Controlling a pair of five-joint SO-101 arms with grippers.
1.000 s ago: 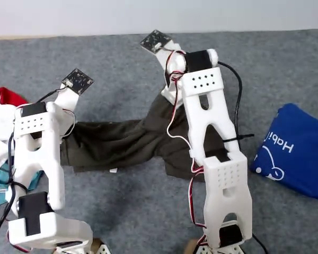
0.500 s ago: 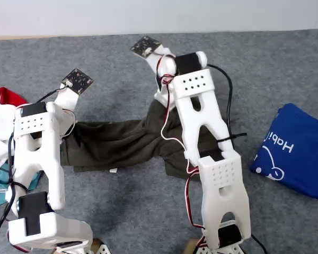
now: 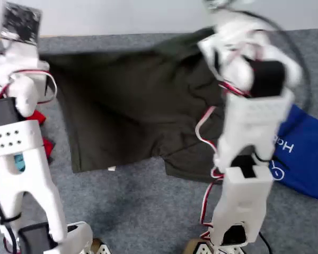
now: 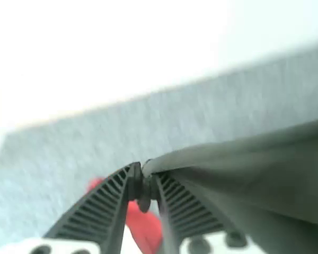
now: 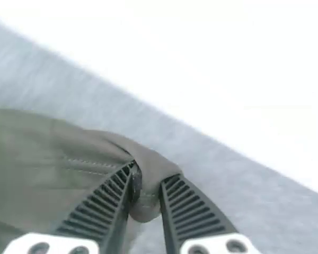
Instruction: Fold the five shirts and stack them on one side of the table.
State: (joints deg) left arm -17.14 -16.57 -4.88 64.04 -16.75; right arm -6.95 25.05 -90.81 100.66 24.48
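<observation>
Holding a dark olive shirt (image 3: 138,106) being lifted off the grey desk (image 3: 148,211), left jaws and right jaws each clamp 1 upper corner; spreading looks underway, laying it flat should follow.

left arm (image 3: 16,153): chunky white printed shells, dotted hole grid, black servos | right arm (image 3: 249,137): same white plastic, red/white wires and a black cable hanging off | fingers (image 4: 103,206): black, zigzag-ribbed, white base
</observation>
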